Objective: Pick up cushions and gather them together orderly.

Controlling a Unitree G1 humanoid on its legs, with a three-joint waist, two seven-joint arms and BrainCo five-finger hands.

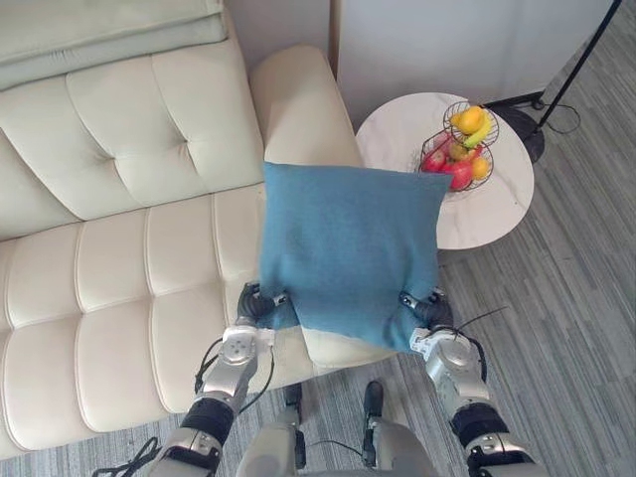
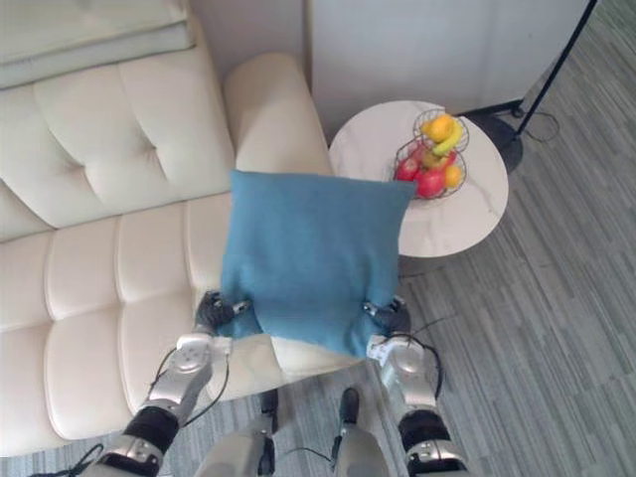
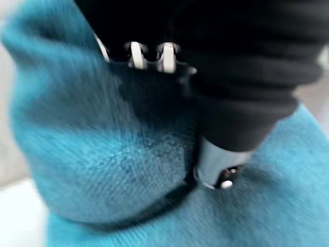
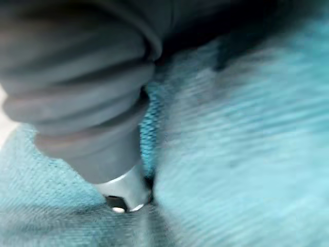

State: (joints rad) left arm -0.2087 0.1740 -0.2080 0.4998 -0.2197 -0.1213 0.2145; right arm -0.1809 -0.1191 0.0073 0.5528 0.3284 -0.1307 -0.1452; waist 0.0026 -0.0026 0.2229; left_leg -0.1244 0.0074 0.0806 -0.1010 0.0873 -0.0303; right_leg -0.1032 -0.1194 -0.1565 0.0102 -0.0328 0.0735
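Field note: I am holding the blue cushion [image 1: 348, 253] up in front of me with both arms. My left robot hand [image 1: 260, 304] is clamping its lower left corner, and my right robot hand [image 1: 427, 309] is clamping the lower right. In both wrist views the fabric is bunching around the grip.

The cushion is hanging clear of the seat, flat face toward me, over the right end of the cream sofa [image 1: 109, 278]. From my eyes it is covering part of the armrest [image 1: 298, 99] and the near edge of the round table [image 1: 497, 214] carrying the fruit basket [image 1: 459, 147].

Judging the step: the pick-up is done and I am carrying, with placement not yet made.

The next move is probably calling for a level swing left over the seat. After that, a square set-down against the backrest with both corners released together, staying wide of the basket.
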